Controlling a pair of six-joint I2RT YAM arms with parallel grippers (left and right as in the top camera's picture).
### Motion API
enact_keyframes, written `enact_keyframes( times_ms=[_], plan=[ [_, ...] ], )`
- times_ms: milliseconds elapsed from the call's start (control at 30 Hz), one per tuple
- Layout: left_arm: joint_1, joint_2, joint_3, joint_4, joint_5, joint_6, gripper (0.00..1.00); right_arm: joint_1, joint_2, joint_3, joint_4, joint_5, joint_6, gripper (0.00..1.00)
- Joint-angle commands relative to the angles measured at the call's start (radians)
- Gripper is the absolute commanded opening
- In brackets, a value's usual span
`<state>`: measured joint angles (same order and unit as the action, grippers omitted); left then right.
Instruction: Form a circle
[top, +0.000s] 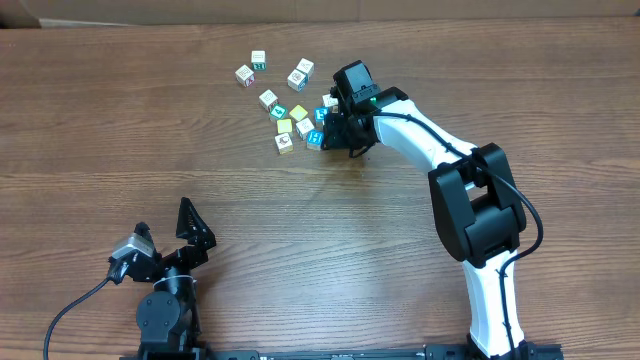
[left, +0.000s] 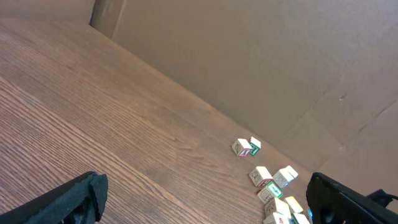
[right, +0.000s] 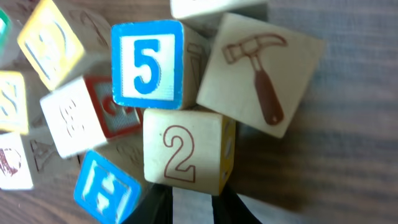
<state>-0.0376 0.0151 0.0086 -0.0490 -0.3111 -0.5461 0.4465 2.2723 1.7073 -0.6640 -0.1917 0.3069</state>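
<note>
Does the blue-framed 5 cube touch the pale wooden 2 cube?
Touching. Right wrist view: blue-framed 5 cube meets pale wooden 2 cube edge to edge, no gap.

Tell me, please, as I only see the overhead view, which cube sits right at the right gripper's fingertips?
Observer: In the right wrist view, a pale 2 cube lies just ahead of the right gripper.
Operator: What touches it?
Observer: A blue-framed 5 cube sits against its far edge.
Operator: Anything else?
Observer: A tilted hammer cube meets its far corner, on the picture's right.
</note>
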Motion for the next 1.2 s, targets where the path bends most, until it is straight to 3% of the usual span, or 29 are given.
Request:
enact_keyframes(
  times_ms=[0,133,400,600,1167],
  plan=[
    [0.0,-0.01,-0.004,0.0,-0.011,0.011,1.0,-0.002,0.018,-0.006,0.039,0.015,0.001,0.2],
    [0.0,-0.01,-0.004,0.0,-0.011,0.012,0.99,-0.002,0.017,0.006,0.056,0.016,0.001,0.22],
    [0.0,-0.01,-0.004,0.0,-0.011,0.012,1.0,-0.004,-0.006,0.111,-0.09,0.015,0.013,0.25],
    [0.0,-0.01,-0.004,0.0,-0.011,0.012,1.0,0.039,-0.005,0.109,-0.219,-0.03,0.038,0.19],
    [0.0,-0.01,-0.004,0.0,-0.011,0.012,0.99,0.178,-0.003,0.077,-0.095,0.087,0.038,0.2]
  ],
)
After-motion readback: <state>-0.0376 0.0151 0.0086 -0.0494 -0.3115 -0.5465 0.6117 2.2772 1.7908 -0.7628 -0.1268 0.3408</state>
